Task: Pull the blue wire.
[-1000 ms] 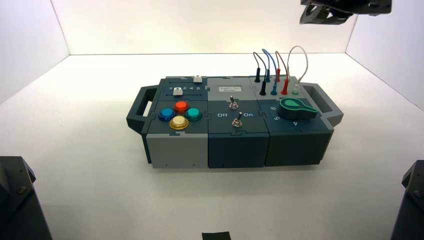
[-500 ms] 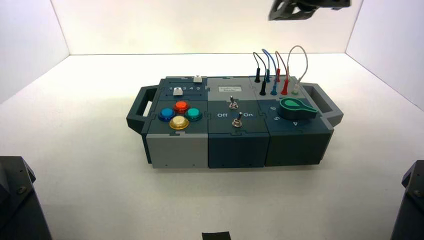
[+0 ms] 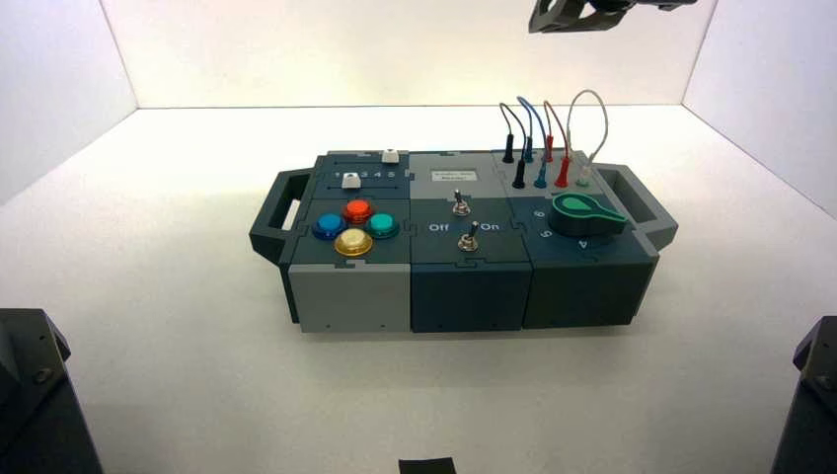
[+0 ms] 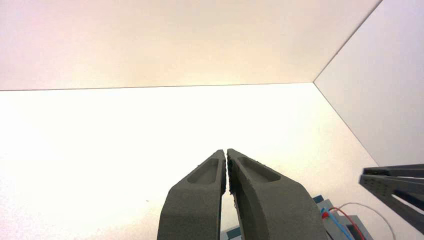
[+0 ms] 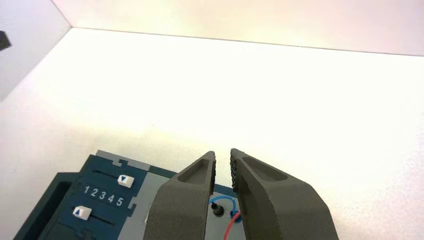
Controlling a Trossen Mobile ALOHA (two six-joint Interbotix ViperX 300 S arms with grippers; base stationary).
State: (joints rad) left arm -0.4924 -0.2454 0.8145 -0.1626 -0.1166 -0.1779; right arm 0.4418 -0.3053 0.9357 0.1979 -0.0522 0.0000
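Blue wire still plugged in at both ends; pull not begun

Item under inspection: the blue wire [image 3: 543, 122], upper right of the overhead frame, on the rear right part of the box [image 3: 467, 298]. It forms a raised loop between the black wire [image 3: 520, 176] and the red wire [image 3: 563, 174]. Both of its slim plugs stand upright in the panel.

Progress: nothing of the pull is done. Left to do, in my judgement: bring a gripper down to the loop or a plug, close on it, and draw it free. Neighbouring wires stand near, so catching the red or black one is a risk.

Right gripper [image 5: 223, 152]: open by a modest gap, nothing between its fingers, above the wires. The blue loop appears beyond them in its wrist view, lower centre, not gripped. Part of the right arm [image 3: 582, 15] shows at the top edge of the overhead frame, right of centre.

Left gripper [image 4: 225, 151]: closed or very nearly so, empty, outside the overhead frame; it appears idle.

Change against the earlier overhead frame: the right arm was farther toward the upper right and has shifted toward the centre. Box and wires show no change.
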